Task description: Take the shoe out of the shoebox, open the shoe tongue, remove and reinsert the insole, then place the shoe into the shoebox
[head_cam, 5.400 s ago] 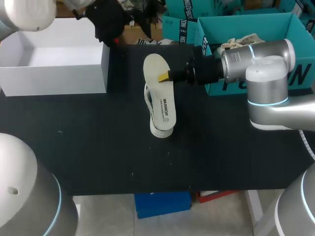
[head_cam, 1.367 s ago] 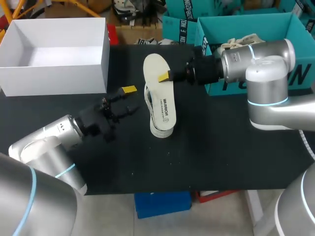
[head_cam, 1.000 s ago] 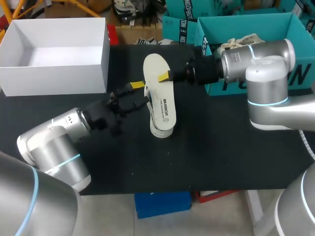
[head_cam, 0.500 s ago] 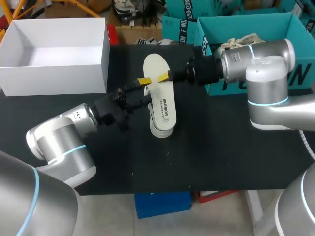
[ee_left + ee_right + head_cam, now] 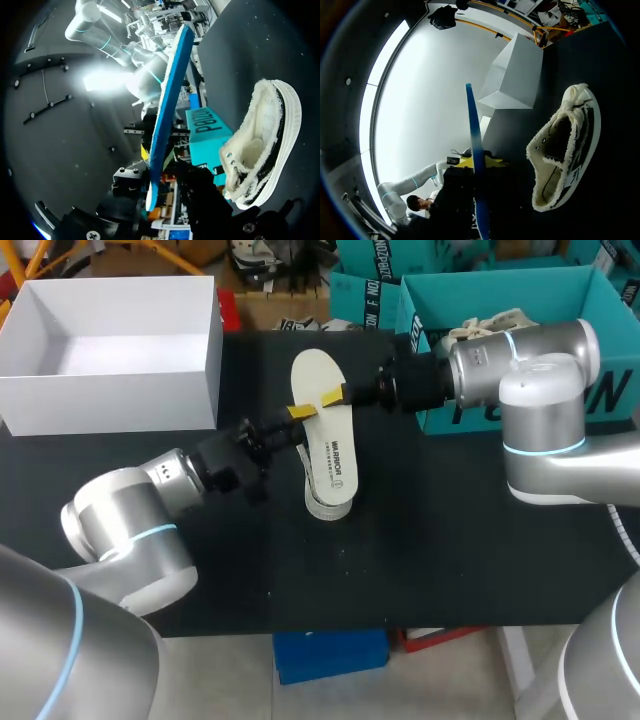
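Head view: the white shoebox [image 5: 110, 340] stands open, well to the left of and behind the shoe [image 5: 322, 502], and nothing lies in it. The shoe is out of the box, standing on its sole on the black table [image 5: 420, 550]. The insole [image 5: 322, 435] is out of the shoe and held flat just above it. The right gripper [image 5: 334, 395] is clamped on the insole's right edge. The left gripper [image 5: 297, 414] meets the opposite edge, and from here I cannot tell whether it grips. To the right of the shoe stands a teal box [image 5: 545, 302] with something pale [image 5: 487, 324] in it, too unclear to name.

Left wrist view: the insole shows edge-on, blue underneath, its near end running down into this arm's gripper. The grip is not clear here either. The shoe lies beside it, its opening turned this way, fleece-lined and empty.

Right wrist view: the insole stands edge-on, pinched between this gripper's yellow tips. The shoe lies beside it, its fleecy inside bare. The shoebox is past the shoe, and only its outer walls show.
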